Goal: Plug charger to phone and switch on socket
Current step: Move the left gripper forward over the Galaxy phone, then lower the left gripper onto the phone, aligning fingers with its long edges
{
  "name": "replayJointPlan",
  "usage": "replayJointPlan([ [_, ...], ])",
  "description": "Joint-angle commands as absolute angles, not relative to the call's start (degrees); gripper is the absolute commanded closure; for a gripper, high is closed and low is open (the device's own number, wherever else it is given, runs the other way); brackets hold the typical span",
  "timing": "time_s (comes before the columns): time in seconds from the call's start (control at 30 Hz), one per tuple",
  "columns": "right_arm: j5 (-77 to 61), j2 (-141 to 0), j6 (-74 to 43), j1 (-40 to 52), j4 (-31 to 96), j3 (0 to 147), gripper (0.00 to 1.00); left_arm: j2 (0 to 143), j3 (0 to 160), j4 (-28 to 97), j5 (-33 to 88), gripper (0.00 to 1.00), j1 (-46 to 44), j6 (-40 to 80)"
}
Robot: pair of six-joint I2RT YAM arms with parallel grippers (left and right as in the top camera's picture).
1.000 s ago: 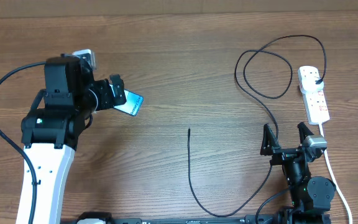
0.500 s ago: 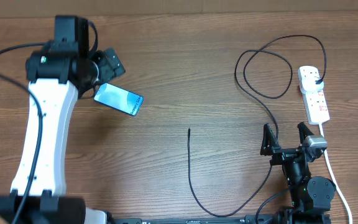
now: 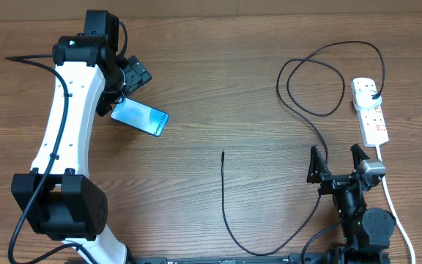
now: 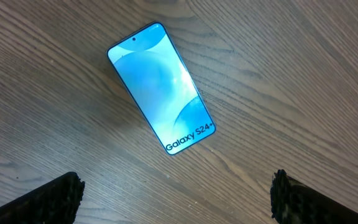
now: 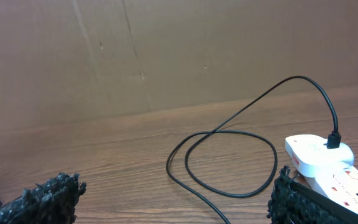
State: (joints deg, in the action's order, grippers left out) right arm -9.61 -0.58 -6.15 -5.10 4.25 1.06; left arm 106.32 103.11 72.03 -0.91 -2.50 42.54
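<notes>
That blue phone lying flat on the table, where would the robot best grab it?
Probably across its two long edges near the middle, coming straight down from above. The phone lies flat, face up and skewed, so only its narrow width would fit the open left pincer, turned to match.

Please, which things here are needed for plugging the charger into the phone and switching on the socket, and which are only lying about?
Needed for the job:
- phone
- charger
- socket

Not part of it, only surroundings:
- wooden table
- cardboard wall
</notes>
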Motion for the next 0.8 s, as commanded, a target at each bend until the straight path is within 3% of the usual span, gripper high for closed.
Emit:
replayJointPlan([
  [0.0, -9.2, -0.2, -5.9, -4.8, 4.0, 0.5, 0.00, 106.7, 104.7, 71.4, -1.5, 0.00, -2.3, 44.1],
  [0.37, -9.2, -0.2, -5.9, -4.8, 4.0, 0.5, 0.00, 107.8, 104.7, 70.5, 3.2, 0.00, -1.6, 54.9],
  [0.77, -9.2, -0.2, -5.9, -4.8, 4.0, 0.5, 0.00, 115.0, 104.7, 72.0, 2.6, 0.00, -1.5, 56.9],
])
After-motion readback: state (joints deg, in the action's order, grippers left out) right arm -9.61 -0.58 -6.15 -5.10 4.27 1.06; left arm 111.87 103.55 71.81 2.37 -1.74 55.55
